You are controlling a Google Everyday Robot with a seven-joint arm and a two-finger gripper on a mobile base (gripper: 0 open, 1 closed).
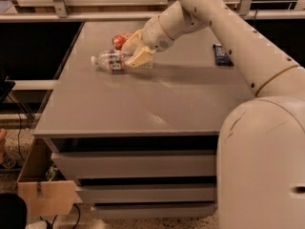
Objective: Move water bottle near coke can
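The water bottle [110,61] lies on its side low over the grey table [143,104], white cap pointing left, red and green label band showing. My gripper [134,52] is shut on the bottle's body at its right end. The coke can [121,39] lies just behind the bottle and left of the gripper, red with a silver end, partly hidden by my fingers [140,57]. The bottle and can are close together at the table's far left.
A small dark blue packet [222,54] lies at the far right of the table. My arm [228,37] crosses from the right. A cardboard box [40,190] stands on the floor at lower left. Drawers sit under the table front.
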